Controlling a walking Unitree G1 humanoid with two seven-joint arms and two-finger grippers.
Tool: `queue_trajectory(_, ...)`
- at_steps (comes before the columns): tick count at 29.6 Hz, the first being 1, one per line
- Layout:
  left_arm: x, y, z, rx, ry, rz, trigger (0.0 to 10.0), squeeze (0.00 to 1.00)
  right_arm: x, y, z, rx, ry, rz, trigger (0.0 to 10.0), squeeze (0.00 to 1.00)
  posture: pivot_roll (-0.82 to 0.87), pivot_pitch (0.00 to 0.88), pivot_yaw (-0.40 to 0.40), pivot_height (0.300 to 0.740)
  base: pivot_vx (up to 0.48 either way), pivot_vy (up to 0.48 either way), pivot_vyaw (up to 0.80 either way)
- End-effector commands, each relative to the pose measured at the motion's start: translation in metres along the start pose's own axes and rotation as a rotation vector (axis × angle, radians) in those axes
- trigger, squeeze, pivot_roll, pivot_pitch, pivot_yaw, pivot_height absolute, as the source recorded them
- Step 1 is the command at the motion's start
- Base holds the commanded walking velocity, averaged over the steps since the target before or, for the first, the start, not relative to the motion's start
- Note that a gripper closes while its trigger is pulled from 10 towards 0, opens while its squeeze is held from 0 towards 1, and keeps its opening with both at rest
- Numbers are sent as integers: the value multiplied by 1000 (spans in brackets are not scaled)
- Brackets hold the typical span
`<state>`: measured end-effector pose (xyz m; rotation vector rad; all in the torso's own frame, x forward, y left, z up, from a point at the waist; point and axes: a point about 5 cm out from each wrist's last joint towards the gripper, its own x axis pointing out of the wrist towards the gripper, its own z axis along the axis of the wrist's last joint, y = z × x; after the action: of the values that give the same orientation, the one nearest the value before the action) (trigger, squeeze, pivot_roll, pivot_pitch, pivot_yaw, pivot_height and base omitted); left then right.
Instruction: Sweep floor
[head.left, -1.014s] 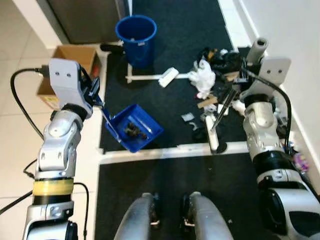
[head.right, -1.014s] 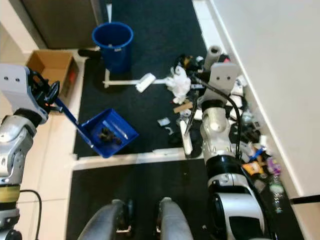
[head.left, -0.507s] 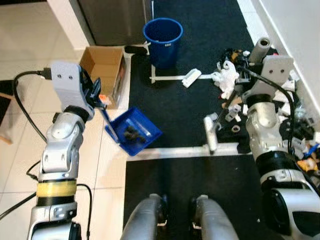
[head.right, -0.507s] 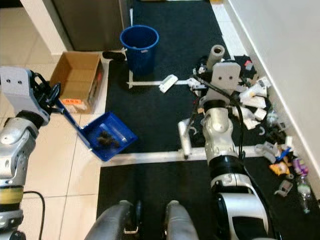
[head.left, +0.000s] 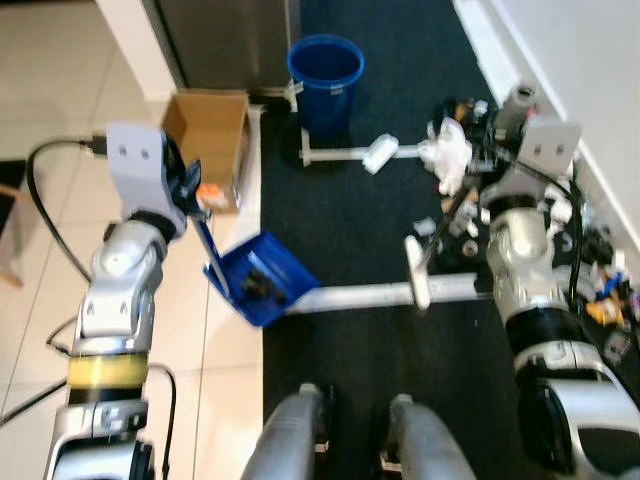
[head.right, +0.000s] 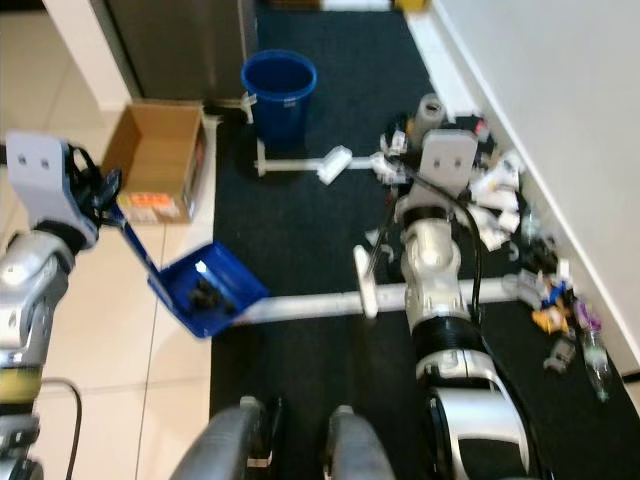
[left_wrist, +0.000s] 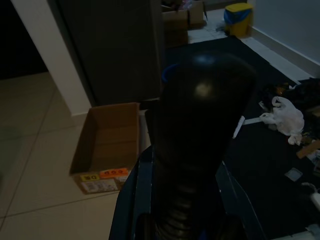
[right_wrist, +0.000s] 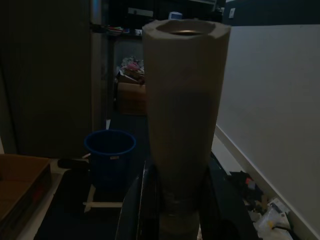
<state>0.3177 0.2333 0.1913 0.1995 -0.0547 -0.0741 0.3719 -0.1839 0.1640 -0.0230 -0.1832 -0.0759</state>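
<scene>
A blue dustpan (head.left: 255, 287) holding debris is gripped by its handle in the left gripper (head.left: 190, 190), centre-left; a broom (head.left: 437, 240) is clamped by the right gripper (head.left: 487, 165). Emptying into the blue bin (head.left: 325, 72), upper centre, is judged next.

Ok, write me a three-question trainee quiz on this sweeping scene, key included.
1. True or false: the blue dustpan gripped by the left claw is empty.
2. Which open container sits on the pale tiles to the robot's left, off the dark mat? A. cardboard box B. wicker basket C. metal pot
3. Short answer: what is the right claw holding?

Key:
1. False, dark debris lies in it.
2. A
3. The broom, its white head down on the mat.
</scene>
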Motion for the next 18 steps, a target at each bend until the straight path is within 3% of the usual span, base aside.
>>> queue_trajectory(1, -1, 1, 8, 27, -46, 3, 10000, 0, 2, -4, 10, 1, -54, -10, 10000, 0, 3, 164, 6, 740, 262, -398, 0)
queue_trajectory(4, -1, 1, 9, 25, -46, 2, 10000, 0, 2, -4, 10, 1, -54, -10, 10000, 0, 3, 164, 7, 740, 277, -390, 0)
queue_trajectory(18, 0, 4, 5, 32, -23, 32, 10000, 0, 1, -4, 10, 3, -55, -11, 10000, 0, 2, 168, 7, 740, 92, -35, 0)
